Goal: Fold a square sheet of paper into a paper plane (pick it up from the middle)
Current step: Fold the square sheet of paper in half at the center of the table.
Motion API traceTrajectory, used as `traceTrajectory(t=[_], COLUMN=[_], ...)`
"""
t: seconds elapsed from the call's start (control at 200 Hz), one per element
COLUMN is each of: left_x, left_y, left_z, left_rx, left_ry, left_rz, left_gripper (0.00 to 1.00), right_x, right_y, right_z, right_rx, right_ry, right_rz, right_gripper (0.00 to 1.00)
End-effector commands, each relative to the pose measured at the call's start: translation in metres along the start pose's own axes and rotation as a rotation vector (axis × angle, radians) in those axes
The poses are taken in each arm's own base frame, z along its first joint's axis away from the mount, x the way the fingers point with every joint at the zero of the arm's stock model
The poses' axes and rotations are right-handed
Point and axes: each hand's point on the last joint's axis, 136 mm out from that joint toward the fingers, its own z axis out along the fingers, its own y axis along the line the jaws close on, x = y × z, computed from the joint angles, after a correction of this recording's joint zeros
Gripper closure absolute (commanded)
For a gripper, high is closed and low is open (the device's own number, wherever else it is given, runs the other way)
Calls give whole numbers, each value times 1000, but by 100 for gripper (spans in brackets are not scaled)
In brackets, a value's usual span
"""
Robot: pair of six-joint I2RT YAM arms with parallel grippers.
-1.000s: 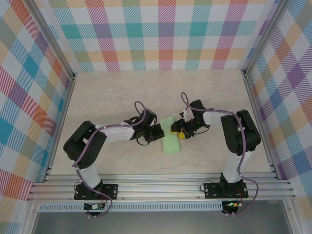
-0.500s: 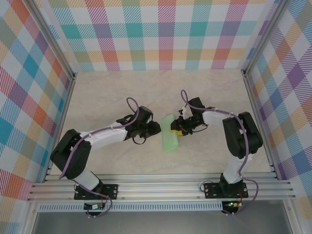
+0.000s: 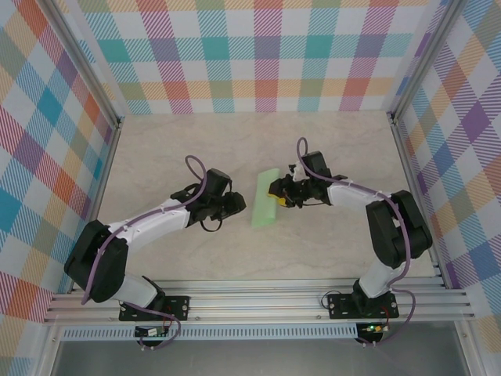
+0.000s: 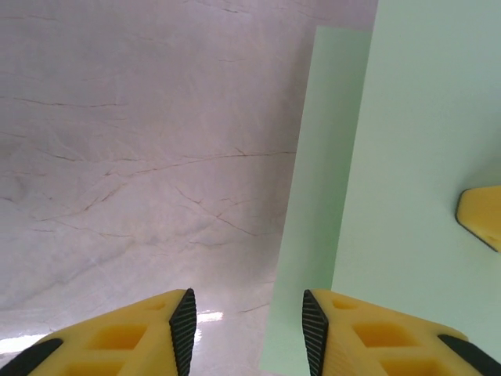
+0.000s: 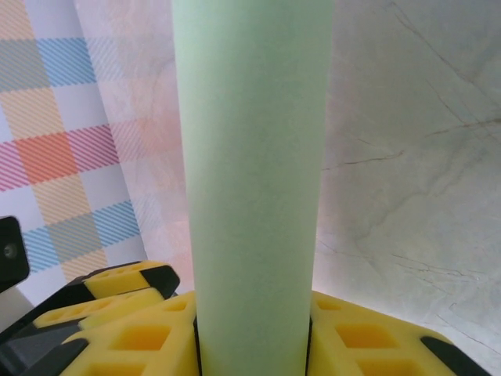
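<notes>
Mid-table, under the overhead camera: my right gripper (image 3: 275,191) is clamped on the pale-green sheet of paper (image 3: 264,205), which is folded into a long narrow strip. The strip lies at a slight slant near the middle of the marbled table (image 3: 156,157), its far end leaning right and its near end pointing back toward the arm bases. The grip falls on the strip's right edge, toward the far end.

From the right wrist camera the paper (image 5: 250,157) runs straight up the frame, and the gripper (image 5: 252,338) has it pinched between its yellow fingers (image 5: 368,345), which press in from both sides.

My left gripper (image 3: 237,205) sits just beside the strip's left edge, and I see no contact between them from overhead. In its own wrist view the gripper (image 4: 248,333) has its jaws standing apart with bare tabletop between them, holding nothing. The paper (image 4: 423,157) covers the right side of that picture in two overlapping layers, and its lower left edge comes down close to the right-hand finger (image 4: 368,337). A yellow tip of the right gripper (image 4: 479,216) pokes in over the paper from the right.

I cannot tell whether the strip's near end rests on the table or hangs just above it. Plaid walls (image 3: 266,55) ring the work area.
</notes>
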Motion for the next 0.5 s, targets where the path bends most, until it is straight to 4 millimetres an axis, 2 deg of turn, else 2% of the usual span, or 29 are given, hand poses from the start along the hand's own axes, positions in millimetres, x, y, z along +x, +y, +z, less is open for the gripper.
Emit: traceTrajectory(t=[0.0,0.085,0.235,0.31,0.495], left_x=[2,6,13,16,18], left_y=[-6,-9,-15,-17,-21], left_z=[-1,6,21,27,39], left_rx=[54,86,127,140,152], left_ry=[27,57,115,136,171], left_rz=[3,1,0,-3,13], left_gripper=[56,52,49,49,47], right_x=[-1,6,13,14,11], right_y=[-16,-31,-55,-57,-62], right_z=[16,21,19,14,5], right_rx=[62,118,231,266,308], right_ry=[-25,2,34,37,35], right_rz=[42,23,0,-22,-45], right_gripper=[65,63,53,47,42])
